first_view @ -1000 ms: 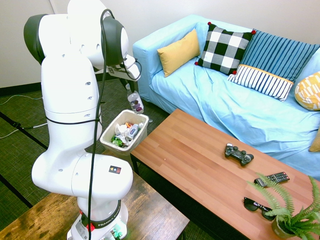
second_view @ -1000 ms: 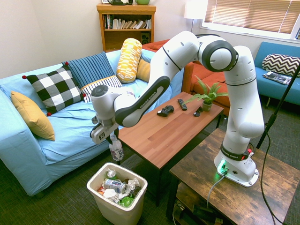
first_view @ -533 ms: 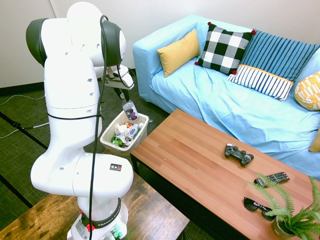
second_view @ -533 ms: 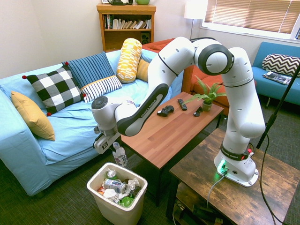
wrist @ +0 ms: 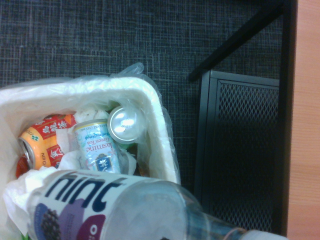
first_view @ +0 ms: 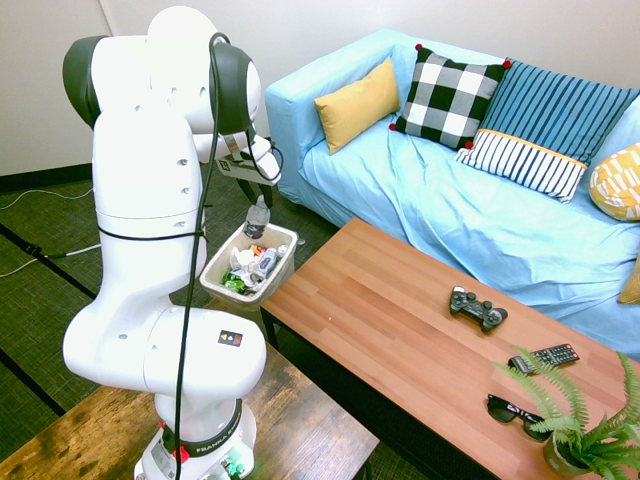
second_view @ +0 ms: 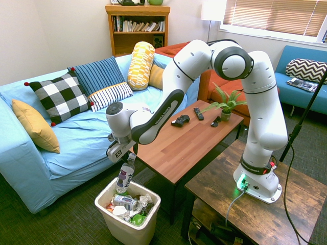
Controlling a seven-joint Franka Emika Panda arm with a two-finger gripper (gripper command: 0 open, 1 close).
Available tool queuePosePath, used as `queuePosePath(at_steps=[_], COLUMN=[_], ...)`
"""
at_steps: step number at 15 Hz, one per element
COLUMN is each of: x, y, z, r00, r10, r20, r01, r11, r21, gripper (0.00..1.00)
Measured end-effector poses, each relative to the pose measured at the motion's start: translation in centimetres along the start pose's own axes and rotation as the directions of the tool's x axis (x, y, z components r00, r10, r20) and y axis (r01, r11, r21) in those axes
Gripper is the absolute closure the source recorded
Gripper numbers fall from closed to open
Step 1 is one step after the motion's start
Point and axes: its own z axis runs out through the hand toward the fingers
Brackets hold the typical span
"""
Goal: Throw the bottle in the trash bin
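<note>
Bottle (second_view: 124,175) now lower, entering bin (second_view: 149,220)

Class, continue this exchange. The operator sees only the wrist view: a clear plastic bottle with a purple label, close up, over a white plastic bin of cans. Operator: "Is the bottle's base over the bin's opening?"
Observer: Yes. The clear plastic bottle stands cap up, slightly tilted, its base about level with the rim and over the opening of the white plastic trash bin.
Operator: Where is the gripper?
Observer: The gripper is right above the cap.
Operator: What flanks the bin?
Observer: A light blue sofa and a wooden coffee table.
</note>
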Motion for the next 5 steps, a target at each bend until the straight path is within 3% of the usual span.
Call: queuePosePath(at_steps=[5], x=[0.33], y=[0.94], z=[-0.11], r00=[1.0], r10=[0.004], r20=[0.01], r01=[-0.004], r11=[1.0], r21=[0.009], gripper=[0.0])
